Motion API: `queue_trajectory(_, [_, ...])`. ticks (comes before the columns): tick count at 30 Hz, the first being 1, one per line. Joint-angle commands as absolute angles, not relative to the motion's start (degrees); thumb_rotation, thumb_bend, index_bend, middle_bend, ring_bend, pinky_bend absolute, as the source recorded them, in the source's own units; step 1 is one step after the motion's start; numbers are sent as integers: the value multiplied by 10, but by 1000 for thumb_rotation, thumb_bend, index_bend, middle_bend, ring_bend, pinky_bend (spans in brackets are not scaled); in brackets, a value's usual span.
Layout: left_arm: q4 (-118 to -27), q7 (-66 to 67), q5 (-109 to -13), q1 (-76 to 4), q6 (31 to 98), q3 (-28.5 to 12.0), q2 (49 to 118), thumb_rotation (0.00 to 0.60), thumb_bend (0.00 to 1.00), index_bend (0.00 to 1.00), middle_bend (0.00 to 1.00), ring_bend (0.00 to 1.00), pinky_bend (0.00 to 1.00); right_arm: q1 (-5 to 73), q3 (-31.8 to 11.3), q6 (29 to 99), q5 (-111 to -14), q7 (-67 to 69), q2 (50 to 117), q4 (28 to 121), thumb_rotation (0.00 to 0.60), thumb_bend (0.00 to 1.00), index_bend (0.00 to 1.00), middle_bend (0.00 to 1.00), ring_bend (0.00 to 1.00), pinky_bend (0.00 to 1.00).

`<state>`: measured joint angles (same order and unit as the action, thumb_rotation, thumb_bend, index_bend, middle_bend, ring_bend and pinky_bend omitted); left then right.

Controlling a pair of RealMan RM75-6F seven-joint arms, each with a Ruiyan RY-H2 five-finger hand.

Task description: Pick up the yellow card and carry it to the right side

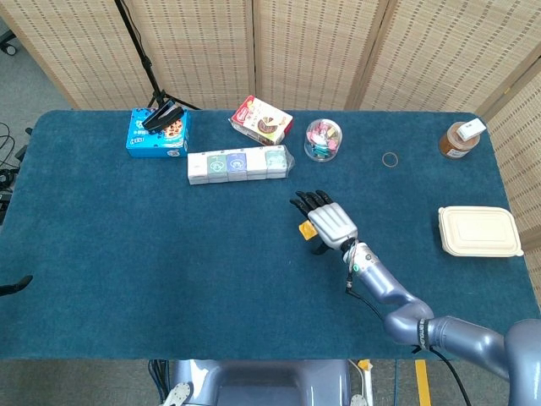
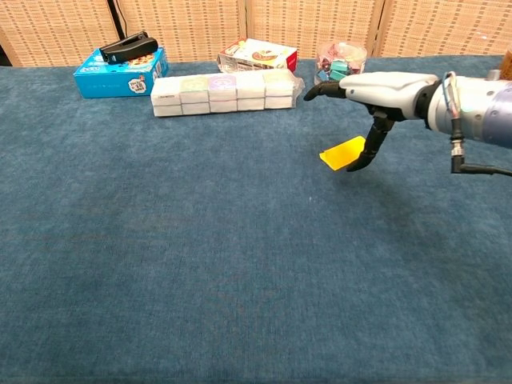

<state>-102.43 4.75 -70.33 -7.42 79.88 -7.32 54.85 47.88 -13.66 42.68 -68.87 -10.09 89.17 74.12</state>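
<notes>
A blue cookie box [image 1: 158, 134] with a black stapler [image 1: 161, 115] on top sits far left. Next comes a long pack of small boxes [image 1: 239, 164]. The yellow card [image 2: 342, 153] lies flat on the blue table [image 1: 127, 254]. The right hand [image 1: 328, 222] hangs flat over the card, fingers spread, thumb tip above it. A white lunch box [image 1: 478, 231] sits far right.

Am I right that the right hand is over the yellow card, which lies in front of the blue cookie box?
Not quite: the right hand is over the yellow card, but the card lies in front of the jar of clips, as the head view shows. The blue cookie box sits far left.
</notes>
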Motion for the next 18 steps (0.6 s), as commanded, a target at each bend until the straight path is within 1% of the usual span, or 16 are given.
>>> queue_trajectory(1, [-1024,48,-703,-74,799,-73,549,600,0,0,0,0,0,489,-139,423,-676,-108,905,731,600,0,0,0,0,0])
queue_trajectory(7, [-1023,50,-702,-77,796,-74,549,600,0,0,0,0,0,512,-152,427,-639,-137,948,690,600,0,0,0,0,0])
queue_trajectory(18, [-1021,45,-702,-76,796,-74,548,600,0,0,0,0,0,525,-148,431,-616,-156,974,656,600,0,0,0,0,0])
